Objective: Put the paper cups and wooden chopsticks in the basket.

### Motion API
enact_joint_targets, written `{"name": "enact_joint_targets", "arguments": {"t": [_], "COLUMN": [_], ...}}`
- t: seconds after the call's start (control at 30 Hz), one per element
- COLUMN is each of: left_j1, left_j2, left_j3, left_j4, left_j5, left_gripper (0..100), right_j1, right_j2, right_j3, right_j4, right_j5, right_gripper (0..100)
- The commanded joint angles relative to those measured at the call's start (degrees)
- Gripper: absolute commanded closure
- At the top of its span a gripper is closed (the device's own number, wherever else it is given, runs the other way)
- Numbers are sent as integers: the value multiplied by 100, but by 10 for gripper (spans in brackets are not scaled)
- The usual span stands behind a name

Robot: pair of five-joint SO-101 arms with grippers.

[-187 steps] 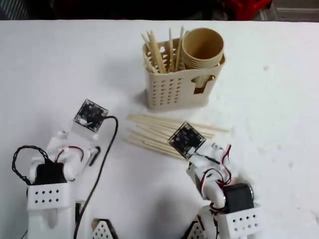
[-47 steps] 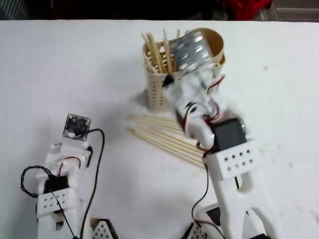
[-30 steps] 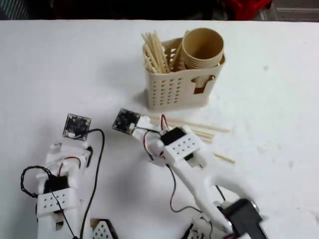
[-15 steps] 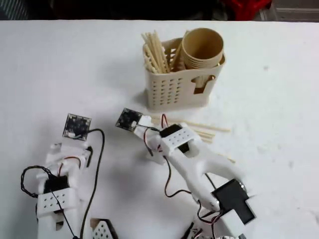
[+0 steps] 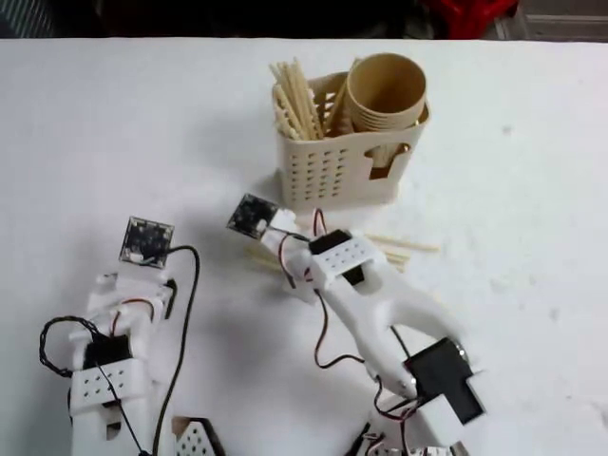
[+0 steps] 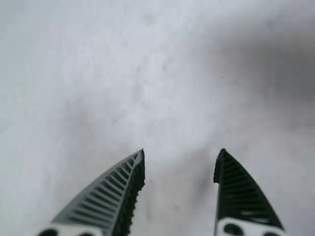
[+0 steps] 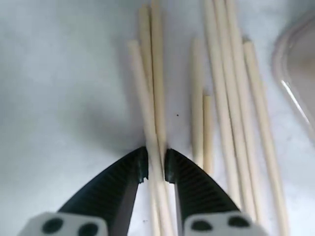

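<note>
The cream basket stands at the back of the table. It holds a stack of paper cups and a bunch of wooden chopsticks. Several loose chopsticks lie flat on the table in front of it, partly covered by my right arm in the high view. My right gripper is low over this pile, its jaws shut on one or two chopsticks at the pile's edge. My left gripper stands open over bare table, near the front left.
The left arm sits folded at the front left, with a black cable beside it. A rounded corner of the basket lies just past the loose chopsticks. White table stretches to the left and right.
My right arm has shifted a little toward the basket, and chopstick ends now stick out on its left. The left arm has stayed still.
</note>
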Motion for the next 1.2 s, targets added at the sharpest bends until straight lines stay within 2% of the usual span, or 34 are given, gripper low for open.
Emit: {"name": "enact_joint_targets", "arguments": {"t": [0.0,0.27,0.4,0.6,0.73,0.8,0.93,1.07,1.17], "left_j1": [-40,-40,-40,-31,-31,-31,-31,-31,-31], "left_j2": [-66,-66,-66,-66,-66,-66,-66,-66,-66], "left_j3": [-26,-26,-26,-26,-26,-26,-26,-26,-26], "left_j4": [-123,-123,-123,-123,-123,-123,-123,-123,-123], "left_j5": [26,26,26,26,26,26,26,26,26], "left_gripper": [766,766,766,766,766,766,766,766,766], "right_j1": [92,409,409,418,418,400,409,418,462], "right_j2": [-541,-2053,-3055,-4268,-4356,-4207,-3714,-3011,-2475], "right_j3": [-44,-114,-413,-1881,-3226,-3727,-4070,-4062,-4062], "right_j4": [374,743,1279,1833,1798,1464,-48,-1552,-2211], "right_j5": [-105,-484,-510,-923,-1503,-1837,-2295,-2382,-2365], "right_gripper": [982,982,982,982,982,982,981,981,981]}}
